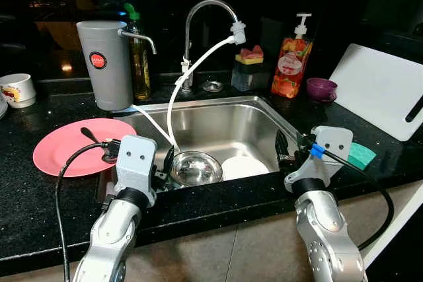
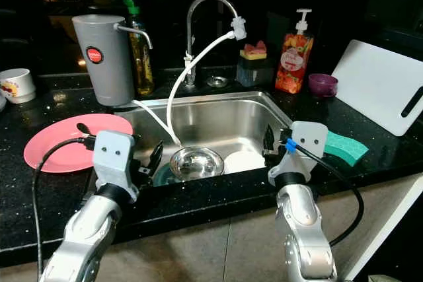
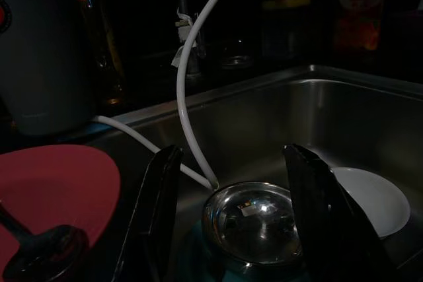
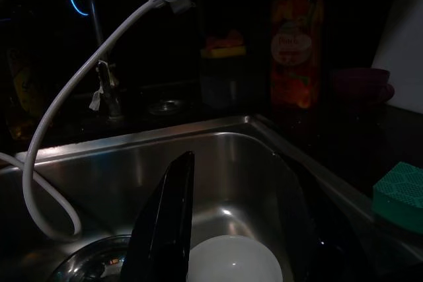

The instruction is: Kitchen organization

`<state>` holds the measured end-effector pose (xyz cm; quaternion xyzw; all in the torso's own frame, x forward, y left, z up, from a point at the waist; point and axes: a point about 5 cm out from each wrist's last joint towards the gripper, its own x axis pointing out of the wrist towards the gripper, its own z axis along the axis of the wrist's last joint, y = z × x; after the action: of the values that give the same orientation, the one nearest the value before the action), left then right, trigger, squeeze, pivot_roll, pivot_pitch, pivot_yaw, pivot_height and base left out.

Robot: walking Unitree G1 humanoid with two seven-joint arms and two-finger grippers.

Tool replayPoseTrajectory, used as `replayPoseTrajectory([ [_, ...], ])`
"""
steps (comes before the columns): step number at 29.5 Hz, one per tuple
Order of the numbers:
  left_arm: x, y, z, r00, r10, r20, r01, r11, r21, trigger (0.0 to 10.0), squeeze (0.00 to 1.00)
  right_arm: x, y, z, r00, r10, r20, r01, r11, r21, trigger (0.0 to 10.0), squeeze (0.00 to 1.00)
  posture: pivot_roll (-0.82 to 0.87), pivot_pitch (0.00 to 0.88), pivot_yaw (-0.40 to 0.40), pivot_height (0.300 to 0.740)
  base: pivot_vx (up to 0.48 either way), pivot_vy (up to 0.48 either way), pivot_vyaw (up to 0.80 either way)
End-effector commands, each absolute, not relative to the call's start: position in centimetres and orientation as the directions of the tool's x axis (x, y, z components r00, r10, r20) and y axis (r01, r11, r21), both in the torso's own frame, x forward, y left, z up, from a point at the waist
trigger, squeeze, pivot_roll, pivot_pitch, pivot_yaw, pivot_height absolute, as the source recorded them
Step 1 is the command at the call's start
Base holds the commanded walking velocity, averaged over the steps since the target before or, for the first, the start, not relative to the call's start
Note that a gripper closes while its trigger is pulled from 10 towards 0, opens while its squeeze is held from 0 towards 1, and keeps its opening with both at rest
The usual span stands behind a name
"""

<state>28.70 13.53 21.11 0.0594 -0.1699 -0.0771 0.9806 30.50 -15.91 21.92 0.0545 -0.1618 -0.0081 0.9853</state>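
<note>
Steel bowl (image 1: 195, 167) at sink (image 1: 218, 120) front edge, beside white bowl (image 1: 243, 166): likely light, stiff, slick; grip rim; left gripper (image 3: 234, 219) spread over it, right gripper (image 4: 231, 229) spread, both empty.

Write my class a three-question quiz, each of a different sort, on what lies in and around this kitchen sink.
1. True or false: the steel bowl lies in the sink.
2. The pink plate sits on which side of the sink? A) robot's left B) robot's right
3. Fill in: the green sponge rests on the ____.

Key: 1 true; 2 A; 3 counter.
</note>
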Motion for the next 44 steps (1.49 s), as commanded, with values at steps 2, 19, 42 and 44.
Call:
replayPoseTrajectory([
  [2, 28.76, 13.32, 20.94, 0.930, -0.177, 0.323, 0.137, 0.980, 0.143, 10.0, 0.00, 30.49, -16.06, 22.25, 0.944, -0.040, 0.329, 0.003, 0.994, 0.110, 10.0, 0.00, 0.10, 0.036, -0.056, 0.740, 0.000, 0.000, 0.00],
  [19, 28.74, 13.33, 21.01, 0.930, -0.177, 0.323, 0.136, 0.980, 0.145, 10.0, 0.00, 30.49, -16.05, 22.24, 0.944, -0.040, 0.328, 0.003, 0.994, 0.113, 10.0, 0.00, 0.10, 0.042, -0.054, 0.740, 0.000, 0.000, 0.00],
  [42, 28.80, 13.33, 21.06, 0.929, -0.180, 0.323, 0.139, 0.979, 0.146, 10.0, 0.00, 30.51, -16.00, 22.23, 0.943, -0.045, 0.329, 0.007, 0.993, 0.117, 10.0, 0.00, 0.10, 0.040, -0.049, 0.740, 0.000, 0.000, 0.00],
  [44, 28.80, 13.34, 21.06, 0.929, -0.180, 0.323, 0.139, 0.979, 0.146, 10.0, 0.00, 30.50, -15.99, 22.22, 0.943, -0.045, 0.329, 0.006, 0.993, 0.117, 10.0, 0.00, 0.10, 0.040, -0.049, 0.740, 0.000, 0.000, 0.00],
])
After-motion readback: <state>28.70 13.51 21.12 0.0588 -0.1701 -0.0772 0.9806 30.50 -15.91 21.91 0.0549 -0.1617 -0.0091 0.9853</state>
